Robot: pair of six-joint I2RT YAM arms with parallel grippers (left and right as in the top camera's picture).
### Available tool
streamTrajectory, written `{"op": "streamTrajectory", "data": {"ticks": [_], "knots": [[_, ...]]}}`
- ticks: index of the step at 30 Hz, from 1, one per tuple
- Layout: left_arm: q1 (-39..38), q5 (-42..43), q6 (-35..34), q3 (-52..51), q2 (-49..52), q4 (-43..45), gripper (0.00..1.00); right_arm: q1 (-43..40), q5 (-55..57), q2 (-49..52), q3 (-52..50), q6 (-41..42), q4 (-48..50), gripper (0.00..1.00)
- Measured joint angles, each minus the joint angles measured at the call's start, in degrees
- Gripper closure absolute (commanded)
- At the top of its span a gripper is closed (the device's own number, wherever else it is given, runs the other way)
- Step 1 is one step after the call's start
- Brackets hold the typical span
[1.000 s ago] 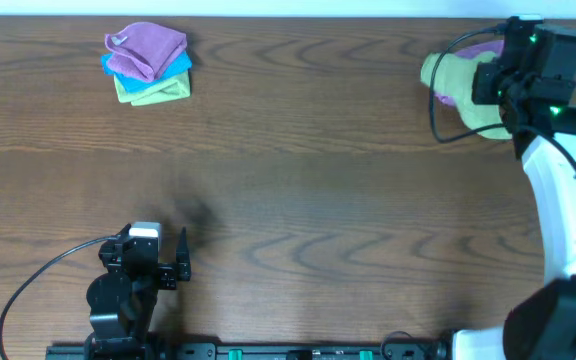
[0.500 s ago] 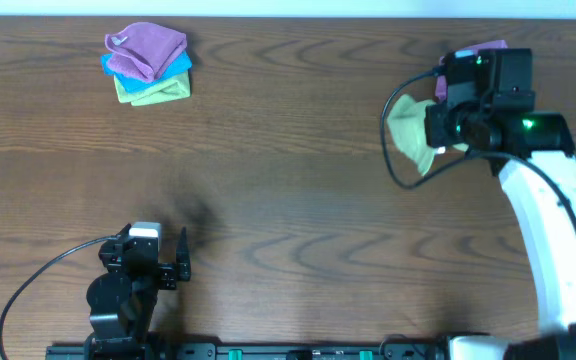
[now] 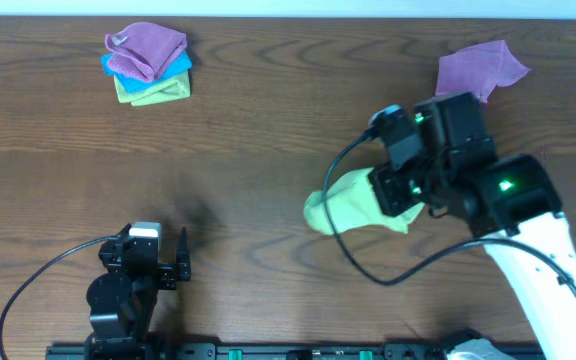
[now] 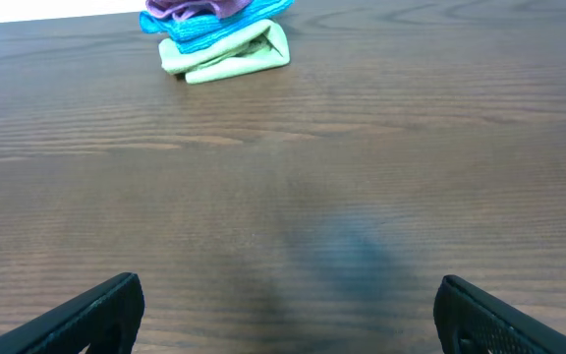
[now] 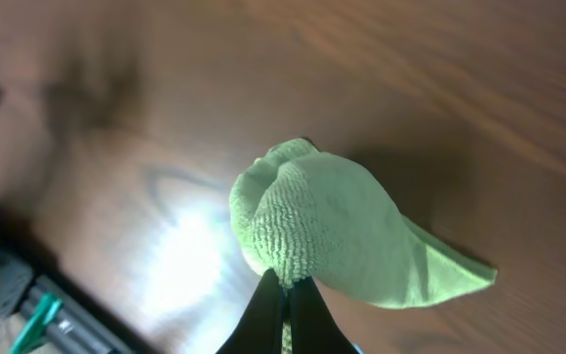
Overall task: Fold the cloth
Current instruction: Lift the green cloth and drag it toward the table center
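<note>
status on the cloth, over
Right gripper shut on green cloth, held over mid-table. Left gripper open, parked. Purple cloth, folded stack at far edge.

Open table (image 3: 258, 130) — cloth stack (image 3: 148, 65) far-left

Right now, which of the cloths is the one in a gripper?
The light green cloth, bunched and pinched by the right gripper. The lone purple cloth lies loose at the far right edge; the folded stack sits far left.
</note>
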Motion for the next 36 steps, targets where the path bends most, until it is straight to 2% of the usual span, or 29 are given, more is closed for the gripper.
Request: {"op": "streamTrajectory", "data": {"ticks": [4, 10, 11, 12, 13, 14, 17, 21, 30, 36], "knots": [[0.0, 0.0, 0.0, 0.0, 0.0, 0.0, 0.05, 3.7, 0.2, 0.0, 0.0, 1.7, 0.4, 0.99], [0.0, 0.0, 0.0, 0.0, 0.0, 0.0, 0.05, 2.4, 6.3, 0.2, 0.0, 2.6, 0.8, 0.98], [0.0, 0.0, 0.0, 0.0, 0.0, 0.0, 0.05, 1.5, 8.1, 0.4, 0.0, 2.7, 1.1, 0.80], [0.0, 0.0, 0.0, 0.0, 0.0, 0.0, 0.05, 0.1, 10.8, 1.0, 0.0, 2.8, 1.7, 0.39], [0.0, 0.0, 0.0, 0.0, 0.0, 0.0, 0.05, -1.6, 13.6, 1.8, 0.0, 2.9, 3.0, 0.11], [0.0, 0.0, 0.0, 0.0, 0.0, 0.0, 0.05, -3.3, 16.1, 2.7, 0.0, 2.9, 4.1, 0.01], [0.0, 0.0, 0.0, 0.0, 0.0, 0.0, 0.05, -8.0, 21.1, 4.3, 0.0, 2.9, 5.9, 0.01], [0.0, 0.0, 0.0, 0.0, 0.0, 0.0, 0.05, -14.0, 22.0, 4.5, 0.0, 2.8, 6.7, 0.01], [0.0, 0.0, 0.0, 0.0, 0.0, 0.0, 0.05, -23.3, 6.4, 4.4, -1.2, -2.1, 6.8, 0.10], [0.0, 0.0, 0.0, 0.0, 0.0, 0.0, 0.05, -26.8, -1.3, 4.7, -13.6, -3.3, 10.3, 0.14]]}}
